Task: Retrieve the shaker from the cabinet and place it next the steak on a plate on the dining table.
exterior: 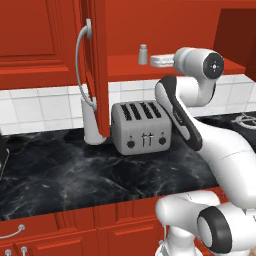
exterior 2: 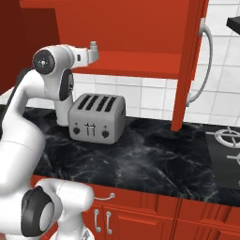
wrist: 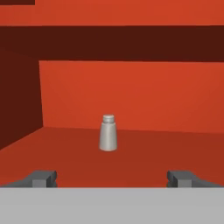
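Note:
The small grey shaker (wrist: 108, 133) stands upright on the shelf of the open red cabinet (wrist: 131, 100), straight ahead of my gripper (wrist: 112, 179). My gripper is open, with one dark fingertip (wrist: 43, 178) low on each side and nothing between them. From the left base view, the shaker (exterior: 143, 54) stands just left of the gripper (exterior: 155, 61), a small gap apart. In the right base view the shaker's cap (exterior 2: 93, 45) peeks over the gripper (exterior 2: 97, 56). The cabinet door (exterior: 96, 65) hangs open with its curved silver handle (exterior: 81, 65). The steak, the plate and the dining table are out of view.
A grey four-slot toaster (exterior: 141, 127) sits on the black marble wall counter (exterior: 75, 170) below the shelf. A tall grey canister (exterior: 92, 124) stands behind the open door's edge. A stove burner (exterior 2: 227, 140) lies at the right. Red drawers (exterior 2: 140, 215) line the counter front.

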Robot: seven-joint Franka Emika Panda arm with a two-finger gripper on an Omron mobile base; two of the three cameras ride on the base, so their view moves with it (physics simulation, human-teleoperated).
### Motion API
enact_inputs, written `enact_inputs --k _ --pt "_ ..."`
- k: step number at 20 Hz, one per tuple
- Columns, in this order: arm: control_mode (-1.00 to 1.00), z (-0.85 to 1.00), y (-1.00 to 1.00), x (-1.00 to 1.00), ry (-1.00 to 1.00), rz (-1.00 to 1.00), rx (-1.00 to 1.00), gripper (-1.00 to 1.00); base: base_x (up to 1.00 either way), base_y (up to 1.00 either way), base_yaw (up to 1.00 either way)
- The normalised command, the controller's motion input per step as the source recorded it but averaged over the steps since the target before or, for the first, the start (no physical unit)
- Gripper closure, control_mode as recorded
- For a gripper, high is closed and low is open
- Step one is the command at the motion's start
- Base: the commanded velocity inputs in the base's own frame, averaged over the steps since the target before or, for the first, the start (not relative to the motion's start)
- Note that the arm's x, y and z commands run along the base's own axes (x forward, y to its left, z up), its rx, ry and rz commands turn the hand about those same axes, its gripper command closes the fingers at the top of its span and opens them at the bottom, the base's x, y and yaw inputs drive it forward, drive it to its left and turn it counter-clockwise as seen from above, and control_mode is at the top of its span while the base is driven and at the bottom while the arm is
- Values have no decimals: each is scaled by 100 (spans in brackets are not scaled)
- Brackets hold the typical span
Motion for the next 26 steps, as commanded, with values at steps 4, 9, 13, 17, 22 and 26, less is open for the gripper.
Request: enact_inputs --k 4,9,13,17,22,26 --pt "-100 0 2 41 0 0 0 -100 0 0 0" --pt "-100 -1 7 36 0 0 0 -100 0 0 0" --pt "-100 0 8 41 0 0 0 -100 0 0 0" --pt "-100 0 0 44 0 0 0 -100 0 0 0" --pt "-100 -2 0 44 0 0 0 -100 0 0 0" --pt "-100 -8 2 42 0 0 0 -100 0 0 0"
